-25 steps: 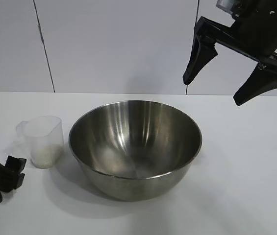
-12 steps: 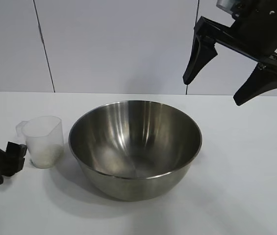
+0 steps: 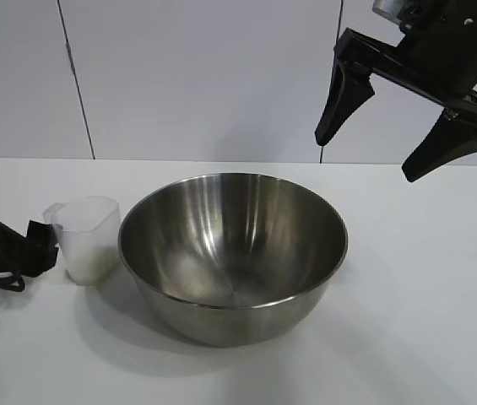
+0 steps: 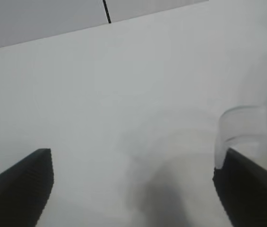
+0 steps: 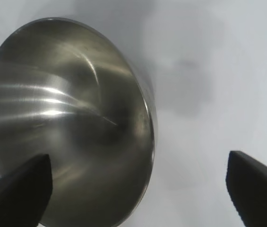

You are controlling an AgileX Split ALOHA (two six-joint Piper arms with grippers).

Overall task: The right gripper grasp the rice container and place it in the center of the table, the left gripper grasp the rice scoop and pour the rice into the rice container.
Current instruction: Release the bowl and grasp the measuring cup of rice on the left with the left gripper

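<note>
Now the rice scoop [image 3: 86,239] is standing at the frame's left, just beside the rice container [image 3: 232,253] at centre. The left gripper [image 3: 42,245], jaws wide, is nosing in from the scoop's left. The right gripper [image 3: 407,126] is hanging spread, upper right.

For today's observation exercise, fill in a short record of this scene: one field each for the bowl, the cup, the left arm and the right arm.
bowl: rice container, upright mid-table, no rice visible inside
cup: rice scoop, left of the bowl, holding pale rice
left arm: left gripper low at the cup, jaws open, one at the cup's handle
right arm: right gripper raised above the table, jaws open, empty
</note>
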